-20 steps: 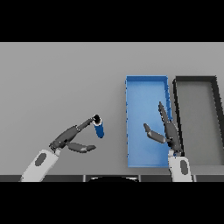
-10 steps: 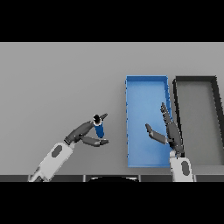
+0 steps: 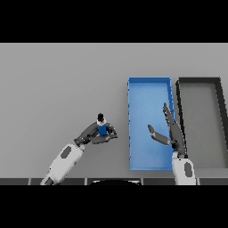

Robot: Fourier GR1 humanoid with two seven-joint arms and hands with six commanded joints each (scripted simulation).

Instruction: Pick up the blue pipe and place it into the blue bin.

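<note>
My left hand (image 3: 95, 135) has closed its fingers and thumb around the blue pipe (image 3: 102, 128), which a second ago was only loosely against the fingertips and stood in about the same spot. The pipe now sits upright in that grip, its dark cap on top, over the grey bench (image 3: 58, 84), left of the blue bin (image 3: 148, 87) and apart from it. I judge the grasp secured; carrying it rightward comes next. My right hand (image 3: 171, 131) hovers over the blue bin, fingers straight and spread.
</note>
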